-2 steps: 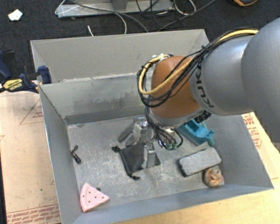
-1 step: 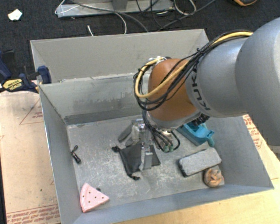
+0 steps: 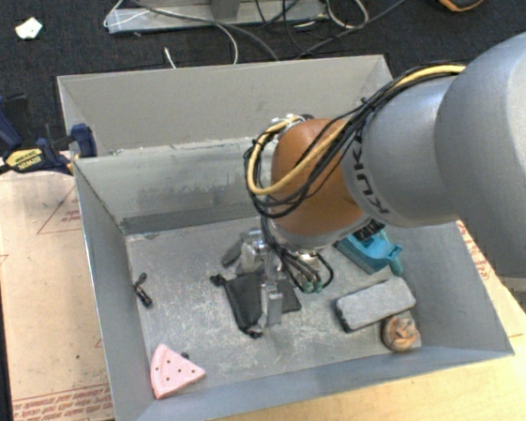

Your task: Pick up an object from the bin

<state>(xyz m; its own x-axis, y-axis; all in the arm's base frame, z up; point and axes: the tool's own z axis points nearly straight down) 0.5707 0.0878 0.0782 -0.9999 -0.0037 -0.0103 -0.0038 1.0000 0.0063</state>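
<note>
Nearby, grey block (image 3: pixel 376 303) lengthwise left-to-right.

Looked down into a grey metal bin (image 3: pixel 113 297). Found the gripper (image 3: pixel 263 320) low over the floor near the middle, hanging below an orange wrist cover (image 3: pixel 313 190) looped with yellow and black cables (image 3: pixel 262 162), on a grey arm (image 3: pixel 446 156) entering from the right. Saw a blue boxy thing (image 3: pixel 373 249) just right of the gripper, partly hidden under the arm. Noted a grey oblong block (image 3: pixel 375 303) lying below it, and a small brown rounded thing (image 3: pixel 401 333) close by the block's lower right corner. Spotted a pink dotted wedge (image 3: pixel 173 371) in the front left corner, well apart from the gripper, and a small dark piece (image 3: pixel 142 290) near the left wall
</note>
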